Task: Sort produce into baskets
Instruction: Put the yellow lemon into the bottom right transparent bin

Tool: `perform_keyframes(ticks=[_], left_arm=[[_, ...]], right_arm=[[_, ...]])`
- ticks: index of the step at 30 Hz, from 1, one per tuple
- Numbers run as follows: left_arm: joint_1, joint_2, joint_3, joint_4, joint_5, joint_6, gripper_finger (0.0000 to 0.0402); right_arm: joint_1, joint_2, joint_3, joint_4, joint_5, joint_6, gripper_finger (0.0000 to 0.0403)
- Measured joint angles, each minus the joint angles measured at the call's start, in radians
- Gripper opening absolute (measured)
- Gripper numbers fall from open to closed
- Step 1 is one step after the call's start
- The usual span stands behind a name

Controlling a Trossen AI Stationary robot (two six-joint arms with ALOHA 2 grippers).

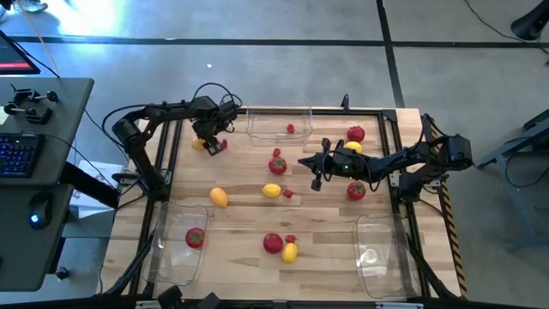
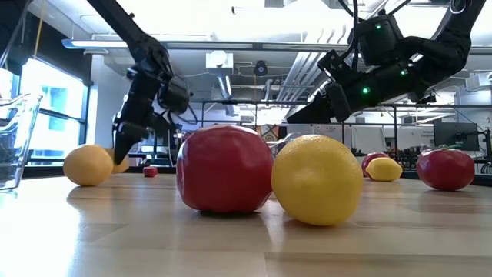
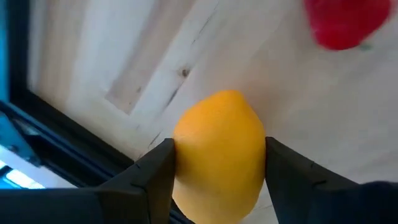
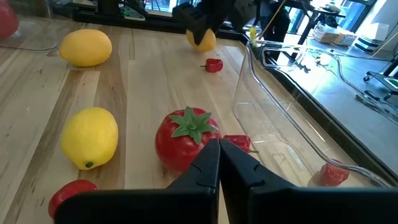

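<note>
1. Low view, nearest the lens: a red tomato (image 2: 224, 169) and a yellow lemon (image 2: 317, 179) sit touching on the near part of the wooden table (image 2: 246, 246). The high view shows this pair from above, tomato (image 1: 273, 243) with lemon (image 1: 290, 251) at its near right.
2. Left gripper (image 1: 206, 142) is down at the far left of the table. The left wrist view best shows the grip: its fingers (image 3: 152, 171) press both sides of an orange lemon (image 3: 219, 152), with a small red berry (image 3: 345, 22) just beyond. From above the lemon is partly hidden under the gripper.
3. Right gripper (image 1: 315, 169) hovers mid-table, right of centre. The right wrist view shows its fingers (image 4: 205, 168) pressed together, holding nothing, above a tomato with a green top (image 4: 186, 138).
4. Baskets, clear only from above: far basket (image 1: 280, 123) holds one berry (image 1: 291, 129); near-left basket (image 1: 178, 239) holds one tomato (image 1: 195, 238); near-right basket (image 1: 380, 254) holds no produce.
5. Loose produce elsewhere: an orange lemon (image 1: 219, 197) at left, a yellow lemon (image 1: 271, 190) at centre, a tomato (image 1: 355, 190) at right, and a tomato (image 1: 355, 134) with a lemon (image 1: 352, 147) at far right.
</note>
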State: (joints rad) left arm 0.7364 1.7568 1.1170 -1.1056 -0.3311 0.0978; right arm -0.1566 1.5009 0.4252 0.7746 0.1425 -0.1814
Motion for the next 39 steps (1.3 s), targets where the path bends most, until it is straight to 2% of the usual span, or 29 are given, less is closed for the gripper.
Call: perform_keyframes(ticks=[7,12,16,23,27,33,39], left_arm=[[-0.033,-0.131,0.052,-0.033,0.049,-0.010,0.0181],[-0.072,-0.277,0.053,0.068,0.194,-0.046,0.0180],[-0.124,-0.408,0.005,0.291,0.323,-0.086,0.0180],[-0.259,-0.549,-0.182,0.847,0.517,-0.112,0.0180],[-0.340,-0.555,-0.286,1.144,0.540,-0.117,0.0180],[-0.446,-0.511,-0.416,1.523,0.541,-0.097,0.0180],[-0.529,-0.449,-0.478,1.748,0.543,-0.101,0.0180]], right_arm=[[0.000,-0.002,0.000,0.000,0.000,-0.001,0.0001],[0.012,-0.012,0.000,0.001,0.003,-0.002,0.0001],[0.027,-0.017,0.000,0.009,0.003,0.010,0.0001],[0.049,-0.017,0.000,0.044,0.002,0.084,0.0007],[0.069,-0.016,0.018,0.072,-0.001,0.139,0.0048],[0.111,-0.017,0.128,-0.021,-0.001,0.234,0.0146],[0.173,-0.016,0.233,-0.104,0.048,0.260,0.0234]])
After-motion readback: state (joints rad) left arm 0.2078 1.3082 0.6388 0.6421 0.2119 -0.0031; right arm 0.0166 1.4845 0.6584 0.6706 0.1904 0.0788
